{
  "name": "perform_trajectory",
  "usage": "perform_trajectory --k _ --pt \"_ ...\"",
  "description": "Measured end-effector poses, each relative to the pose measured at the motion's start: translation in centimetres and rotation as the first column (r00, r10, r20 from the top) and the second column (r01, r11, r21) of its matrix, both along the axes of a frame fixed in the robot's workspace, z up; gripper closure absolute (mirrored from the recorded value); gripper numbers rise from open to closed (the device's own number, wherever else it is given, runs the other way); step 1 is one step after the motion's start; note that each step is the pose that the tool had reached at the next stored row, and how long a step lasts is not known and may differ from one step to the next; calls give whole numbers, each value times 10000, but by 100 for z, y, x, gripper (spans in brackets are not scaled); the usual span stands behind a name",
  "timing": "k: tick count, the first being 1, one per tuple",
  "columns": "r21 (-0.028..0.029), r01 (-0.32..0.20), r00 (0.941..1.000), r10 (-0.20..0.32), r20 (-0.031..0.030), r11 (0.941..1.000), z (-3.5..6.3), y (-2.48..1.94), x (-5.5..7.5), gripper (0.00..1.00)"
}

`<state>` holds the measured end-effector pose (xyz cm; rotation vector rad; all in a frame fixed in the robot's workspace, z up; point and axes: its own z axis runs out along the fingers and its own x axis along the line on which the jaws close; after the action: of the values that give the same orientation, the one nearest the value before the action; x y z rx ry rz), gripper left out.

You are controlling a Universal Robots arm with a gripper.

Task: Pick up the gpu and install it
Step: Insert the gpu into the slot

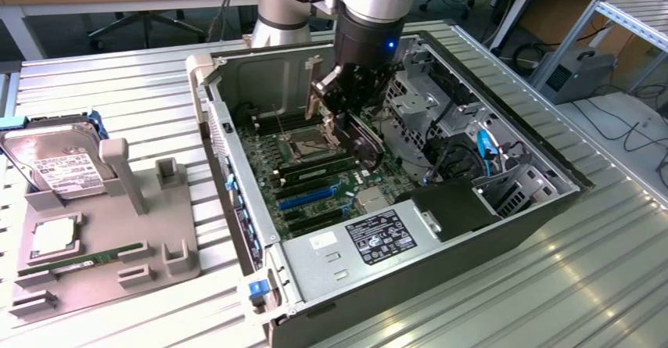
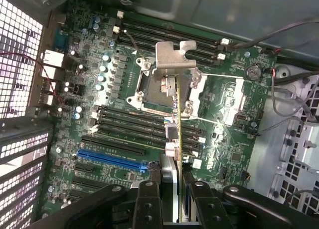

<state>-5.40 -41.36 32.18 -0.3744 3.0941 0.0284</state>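
My gripper (image 1: 345, 98) is lowered into the open computer case (image 1: 224, 141) and is shut on the gpu (image 1: 365, 146), a thin dark card held on edge above the motherboard (image 1: 313, 188). In the wrist view the gpu (image 2: 174, 107) runs edge-on away from my gripper (image 2: 172, 201), its silvery bracket (image 2: 174, 59) at the far end over the processor socket (image 2: 149, 84). The black fingers (image 2: 149, 204) press on both faces of the card. It hangs above the board, over the black slots and off to the side of the blue slot (image 2: 112, 159).
Inside the case, a drive cage (image 1: 418, 105) with cables stands on the exterior view's right and a power supply (image 1: 365, 242) at the front. On the exterior view's left, a grey holder (image 1: 156, 246) carries a hard drive (image 1: 58, 168) and a green memory stick (image 1: 89, 258).
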Motion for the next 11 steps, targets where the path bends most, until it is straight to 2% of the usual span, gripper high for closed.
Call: perform_trajectory --k 11 --pt "0 -420 9991 420 0 9991 0 0 1 73"
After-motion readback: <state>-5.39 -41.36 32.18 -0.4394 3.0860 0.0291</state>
